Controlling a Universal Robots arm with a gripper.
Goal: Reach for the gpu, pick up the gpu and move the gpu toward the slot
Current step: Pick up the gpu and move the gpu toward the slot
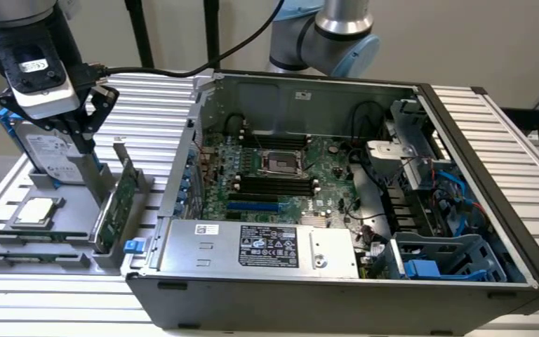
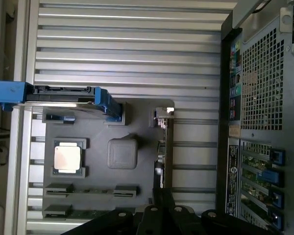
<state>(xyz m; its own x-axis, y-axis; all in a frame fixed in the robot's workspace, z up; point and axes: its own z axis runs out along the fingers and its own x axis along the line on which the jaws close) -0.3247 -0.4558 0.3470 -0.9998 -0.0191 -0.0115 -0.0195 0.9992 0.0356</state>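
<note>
The arm points straight down, fingers pressed together near the upright gpu.

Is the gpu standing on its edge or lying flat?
On its edge: the gpu stands upright in a slot of the gray holder, with its silver bracket pointing up.

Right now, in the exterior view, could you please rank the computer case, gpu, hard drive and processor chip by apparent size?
1. computer case
2. hard drive and gpu: similar, and the drive is partly hidden, so unranked
3. processor chip
</note>
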